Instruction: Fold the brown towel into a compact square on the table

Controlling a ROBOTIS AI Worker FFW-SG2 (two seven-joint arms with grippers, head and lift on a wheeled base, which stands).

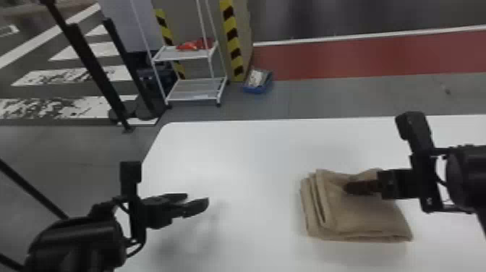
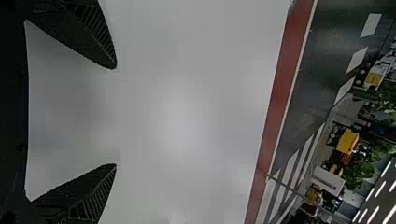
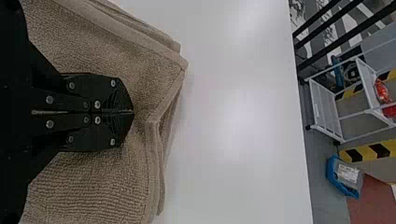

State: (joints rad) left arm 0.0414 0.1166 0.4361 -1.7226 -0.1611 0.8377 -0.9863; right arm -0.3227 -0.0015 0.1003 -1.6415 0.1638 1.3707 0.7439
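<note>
Beyond the white table (image 1: 235, 159), a wheeled cart (image 1: 186, 53) stands near a blue bin (image 1: 256, 89) on the floor. On the robot's right side of the tabletop lies the brown towel (image 1: 365, 220), folded into a layered pad (its edges not quite lined up). The right gripper (image 1: 346, 187) is over it, jaws pressed together; the left gripper (image 1: 198, 200), well apart from the towel, has its jaws spread above bare tabletop.
</note>
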